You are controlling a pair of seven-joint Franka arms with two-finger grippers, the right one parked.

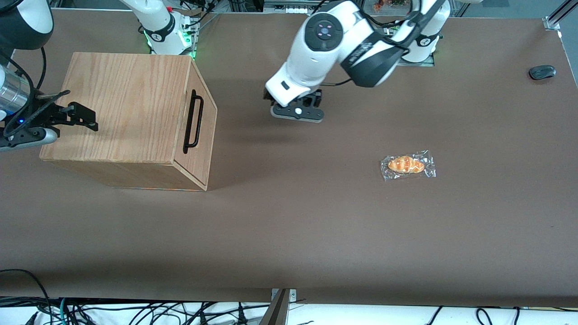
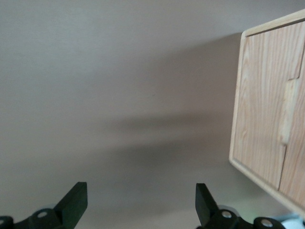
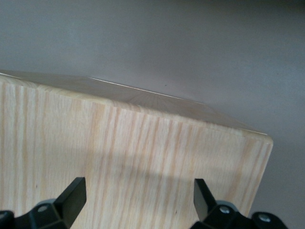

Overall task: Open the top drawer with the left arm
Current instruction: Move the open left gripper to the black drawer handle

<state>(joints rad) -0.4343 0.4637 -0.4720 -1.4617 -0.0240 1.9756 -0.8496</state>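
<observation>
1. Front view: the wooden cabinet sits toward the parked arm's end of the brown table. Its top drawer faces the middle of the table and looks fully closed, flush with the box. The long black bar handle runs roughly from twelve to six o'clock along the drawer front.
2. Front view: the left arm reaches in over the table, and its gripper hangs above bare tabletop, well apart from the cabinet. From the gripper the handle lies at about nine o'clock, at much the same depth. A wrapped pastry lies at about four o'clock from the gripper, and a black mouse sits near the working arm's end; neither is in the way.
3. Left wrist view: the two black fingers are spread wide with only tabletop between them, holding nothing. The cabinet's wood front shows off to one side, not between the fingers, so the gripper is not yet lined up.
4. Judgement: the approach is at its start. The coming move turns on travelling toward the drawer front and arriving with the spread fingers straddling the bar across its long axis.
</observation>
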